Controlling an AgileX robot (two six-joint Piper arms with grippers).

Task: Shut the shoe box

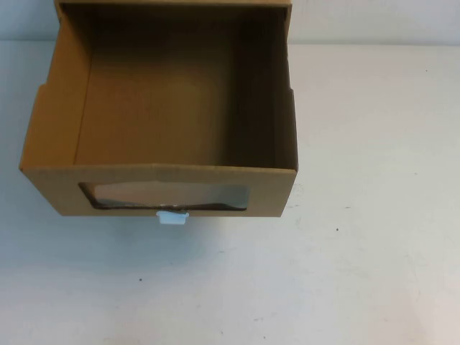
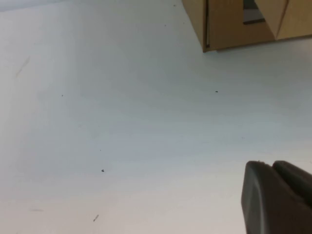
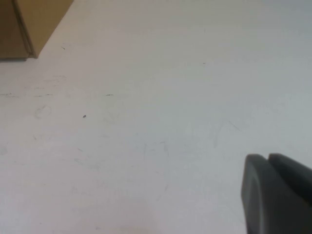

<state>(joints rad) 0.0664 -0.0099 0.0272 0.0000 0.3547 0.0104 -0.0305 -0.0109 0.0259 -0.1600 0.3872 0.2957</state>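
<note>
Our shoe box [image 1: 162,108] gapes open; the left hand [image 2: 279,197] and right hand [image 3: 278,192] hover clear of it, grip unreadable. An off-centre push could skew the drawer.

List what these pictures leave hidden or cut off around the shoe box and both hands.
- Shoe box: its back runs past the high view's top edge.
- Behind its window: the open box looks empty.
- Left hand: only a dark corner in the left wrist view; absent from the high view.
- Right hand: likewise, right wrist view.
</note>
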